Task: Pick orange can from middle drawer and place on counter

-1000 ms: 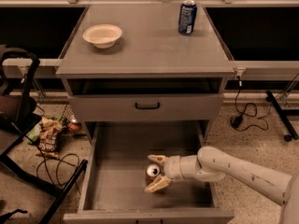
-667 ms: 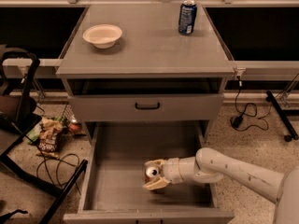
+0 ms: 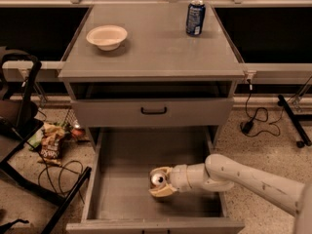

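The gripper [image 3: 156, 181] sits low in the open drawer [image 3: 122, 189], jaws clamped across the sides of the can [image 3: 157, 179]. Light, thin-walled and smooth, it would likely dent or slip; a gentle mid-body hold suits best.

Gripper [image 3: 156, 181] low centre, fingers [image 3: 162, 191] clasping orange can [image 3: 158, 179]

Gripper [image 3: 156, 182], toward 6 o'clock in the middle drawer [image 3: 122, 194], masks the orange can [image 3: 157, 179] body; only its lid shows. Arm [image 3: 253, 179] cut off at 4 o'clock edge. Blue can [image 3: 195, 17] lettering illegible.
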Controlling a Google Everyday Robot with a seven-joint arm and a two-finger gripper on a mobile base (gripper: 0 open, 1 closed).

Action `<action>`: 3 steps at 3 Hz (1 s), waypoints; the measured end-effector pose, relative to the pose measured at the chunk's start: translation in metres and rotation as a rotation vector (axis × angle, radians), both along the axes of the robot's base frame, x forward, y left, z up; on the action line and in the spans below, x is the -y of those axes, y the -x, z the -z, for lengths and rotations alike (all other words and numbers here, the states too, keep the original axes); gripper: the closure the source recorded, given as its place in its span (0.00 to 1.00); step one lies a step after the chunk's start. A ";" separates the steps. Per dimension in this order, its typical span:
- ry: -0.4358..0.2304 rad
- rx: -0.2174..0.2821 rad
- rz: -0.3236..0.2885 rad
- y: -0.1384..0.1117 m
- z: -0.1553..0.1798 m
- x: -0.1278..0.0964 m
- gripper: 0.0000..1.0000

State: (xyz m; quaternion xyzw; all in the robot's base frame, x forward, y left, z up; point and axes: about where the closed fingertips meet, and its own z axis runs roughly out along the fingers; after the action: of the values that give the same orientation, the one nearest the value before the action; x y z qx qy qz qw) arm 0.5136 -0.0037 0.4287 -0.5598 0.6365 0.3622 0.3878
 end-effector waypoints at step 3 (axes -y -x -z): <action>-0.002 -0.012 0.036 0.022 -0.303 0.080 1.00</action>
State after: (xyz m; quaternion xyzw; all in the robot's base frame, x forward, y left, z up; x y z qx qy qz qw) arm 0.4917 -0.0841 0.7315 -0.5457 0.6483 0.3591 0.3911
